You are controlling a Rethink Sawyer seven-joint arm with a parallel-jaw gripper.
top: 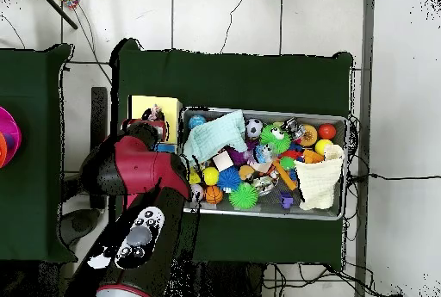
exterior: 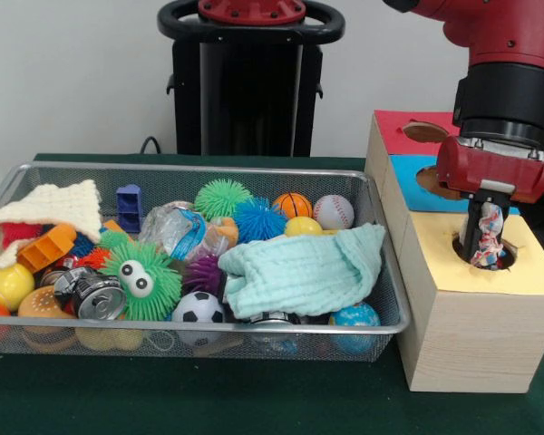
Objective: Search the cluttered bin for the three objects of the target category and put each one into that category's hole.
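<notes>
Front view: end effector [exterior: 486,237] gripping wrapper [exterior: 490,227] at hole [exterior: 485,255]

Robot lab: pedestal [exterior: 251,77], green-clothed table [exterior: 208,399], floor cables [top: 301,281].

Glossy red shells over black joints on the arm [exterior: 508,54] — a broad black cylindrical wrist section above a rounded red housing. Dark fingers [exterior: 472,231] below a small pale mounting plate on the gripper [exterior: 486,243]. From overhead, a bulky red shoulder and a black link with white round markings [top: 142,233] — like printed eyes.
</notes>
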